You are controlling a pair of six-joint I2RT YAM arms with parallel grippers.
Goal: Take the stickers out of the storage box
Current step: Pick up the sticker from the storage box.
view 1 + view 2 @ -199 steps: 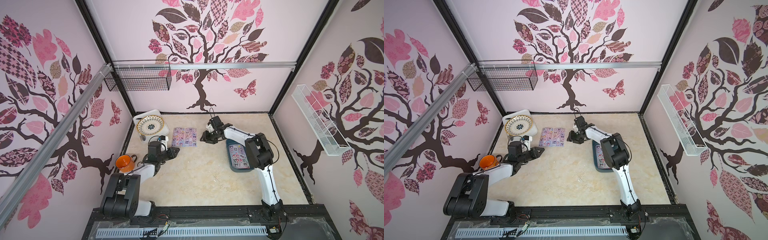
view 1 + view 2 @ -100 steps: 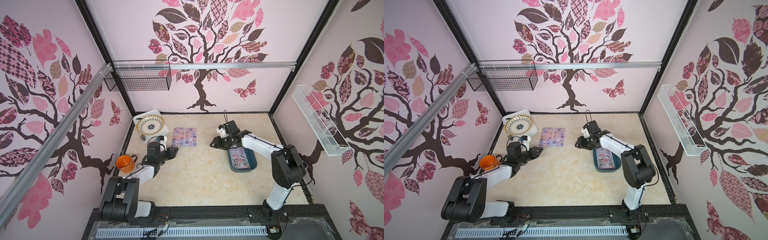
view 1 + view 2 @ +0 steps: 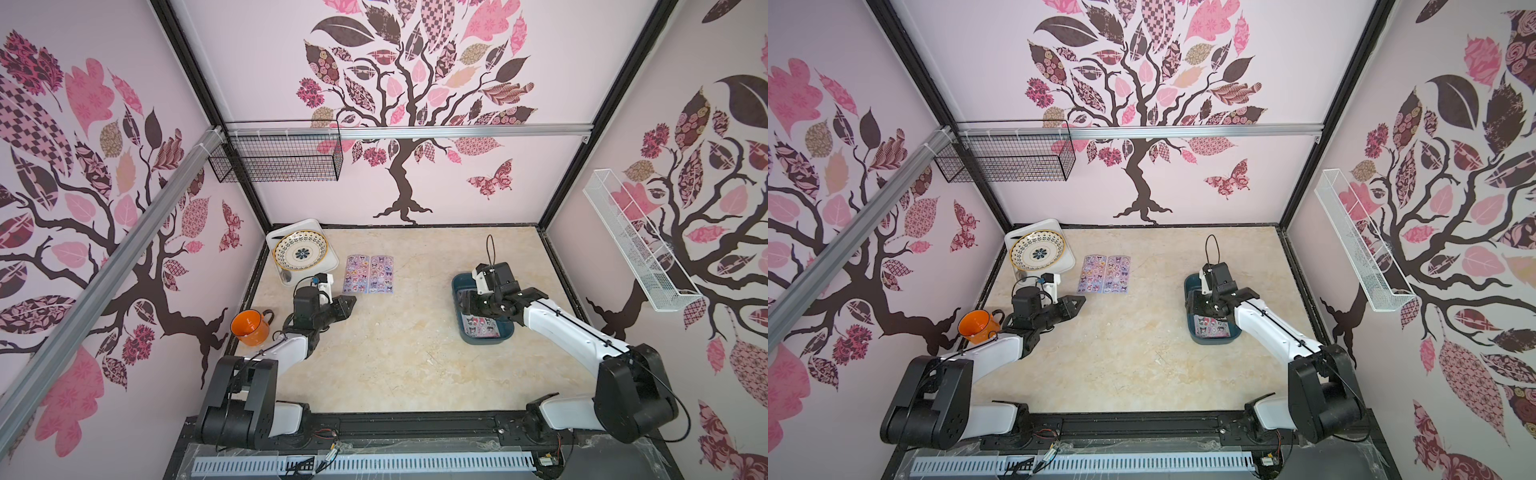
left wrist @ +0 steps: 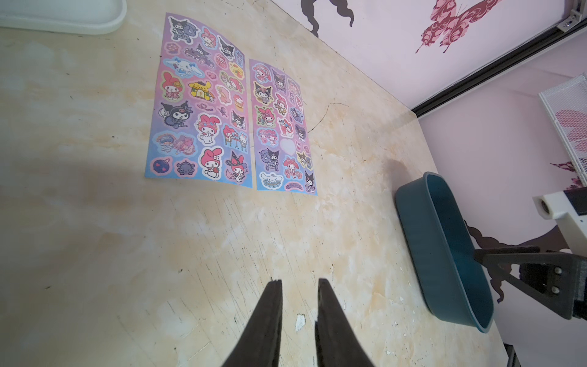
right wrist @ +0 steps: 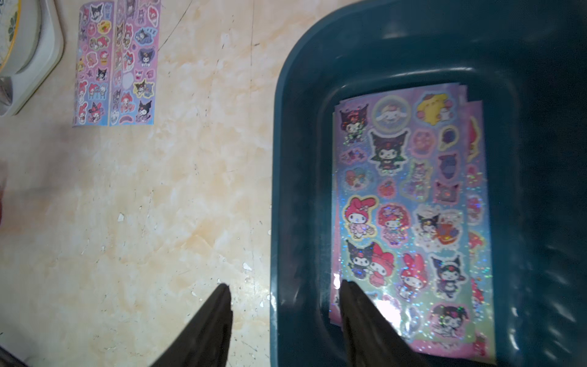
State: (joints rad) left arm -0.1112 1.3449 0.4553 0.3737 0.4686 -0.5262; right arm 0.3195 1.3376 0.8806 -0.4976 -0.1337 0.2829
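Note:
The dark teal storage box (image 3: 487, 341) (image 3: 1216, 341) stands on the right of the table. Stickers (image 3: 482, 326) (image 5: 409, 206) lie stacked flat inside it. Two more sticker sheets (image 3: 369, 274) (image 4: 203, 105) lie side by side on the table at the back left. My right gripper (image 5: 285, 284) (image 3: 467, 306) is open and hangs over the box's left wall (image 5: 301, 127). One of its fingers is above the table and the other is above the stack's edge. My left gripper (image 4: 299, 281) (image 3: 351, 301) hovers low over bare table near the two sheets, its jaws slightly apart and empty.
A white tray (image 3: 328, 259) holding a patterned plate (image 3: 300, 251) stands at the back left corner. An orange mug (image 3: 248, 326) is by the left wall. A black wire basket (image 3: 276, 158) and a white one (image 3: 636, 245) hang on the walls.
My right gripper has swung from beside the two laid-out sheets rightward to the box and opened wider. The left arm has stayed put.

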